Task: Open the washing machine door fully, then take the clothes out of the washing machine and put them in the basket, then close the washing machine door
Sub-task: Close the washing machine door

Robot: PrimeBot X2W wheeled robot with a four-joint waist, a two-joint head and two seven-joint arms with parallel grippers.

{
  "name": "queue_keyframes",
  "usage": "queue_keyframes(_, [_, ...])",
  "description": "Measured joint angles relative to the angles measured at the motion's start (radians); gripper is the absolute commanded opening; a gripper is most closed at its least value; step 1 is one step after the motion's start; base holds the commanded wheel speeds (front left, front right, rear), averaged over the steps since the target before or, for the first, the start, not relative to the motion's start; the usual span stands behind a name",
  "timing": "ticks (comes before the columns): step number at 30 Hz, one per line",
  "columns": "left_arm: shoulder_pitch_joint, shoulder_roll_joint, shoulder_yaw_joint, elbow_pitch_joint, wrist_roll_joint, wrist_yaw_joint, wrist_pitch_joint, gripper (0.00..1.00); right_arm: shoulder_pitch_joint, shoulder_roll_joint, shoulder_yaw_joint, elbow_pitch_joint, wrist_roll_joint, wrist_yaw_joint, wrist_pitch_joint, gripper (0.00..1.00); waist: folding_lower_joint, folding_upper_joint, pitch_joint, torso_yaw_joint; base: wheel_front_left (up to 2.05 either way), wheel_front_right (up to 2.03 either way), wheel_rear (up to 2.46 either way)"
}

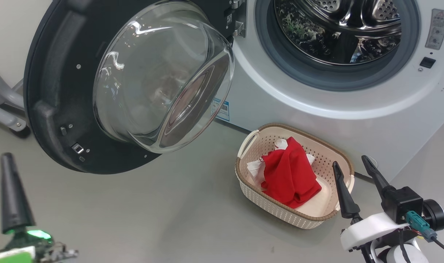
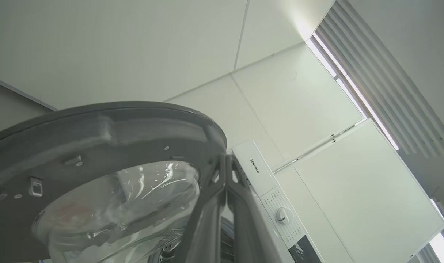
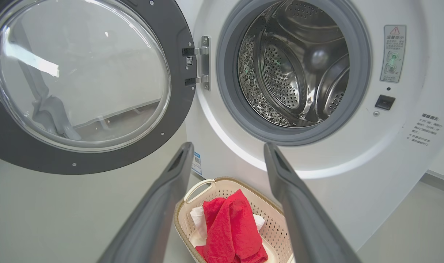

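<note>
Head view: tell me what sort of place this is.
Likely a laundry corner in a lab or test room: a front-loading washing machine, a basket holding red clothes on a plain grey floor, and an office-style panelled ceiling.

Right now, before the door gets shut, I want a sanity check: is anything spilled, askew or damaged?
Nothing stands out. The clothes lie bunched inside the basket, none over its rim; the drum shows bare steel; the washing machine door hangs open with its glass unbroken.

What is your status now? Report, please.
Left gripper shut, empty. Right gripper open, near basket. Clothes in basket; drum looks empty. Washing machine door open, nothing seen blocking it.
</note>
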Motion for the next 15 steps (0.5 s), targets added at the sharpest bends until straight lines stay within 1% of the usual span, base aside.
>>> queue_keyframes(4, [-0.048, 0.008, 0.116, 0.018, -0.039, 0.0, 0.005, 0.0, 0.0, -0.003, -0.001, -0.002, 0.0, -0.003, 0.0, 1.0, 0.0, 0.0, 0.004, 0.001, 0.0, 0.0, 0.0])
queue_keyframes(7, [-0.081, 0.065, 0.195, 0.063, -0.089, 0.007, 0.031, 0.0, 0.0, -0.006, -0.002, -0.005, 0.0, -0.003, 0.004, 1.0, 0.0, 0.0, 0.008, 0.001, 0.0, 0.0, 0.0])
queue_keyframes(10, [-0.123, 0.122, 0.274, 0.133, -0.147, 0.035, 0.057, 0.0, 0.0, -0.01, -0.004, -0.008, 0.0, -0.003, 0.007, 1.0, 0.0, 0.0, 0.011, 0.0, 0.0, 0.0, 0.0])
queue_keyframes(13, [-0.165, 0.171, 0.345, 0.224, -0.21, 0.071, 0.081, 0.0, -0.001, -0.014, -0.005, -0.014, -0.002, -0.004, 0.009, 1.0, 0.0, 0.0, 0.015, -0.003, 0.0, 0.0, 0.0])
queue_keyframes(15, [-0.192, 0.201, 0.377, 0.292, -0.249, 0.095, 0.105, 0.0, -0.002, -0.016, -0.006, -0.015, -0.002, -0.004, 0.009, 1.0, 0.0, 0.0, 0.017, -0.006, 0.0, 0.0, 0.0])
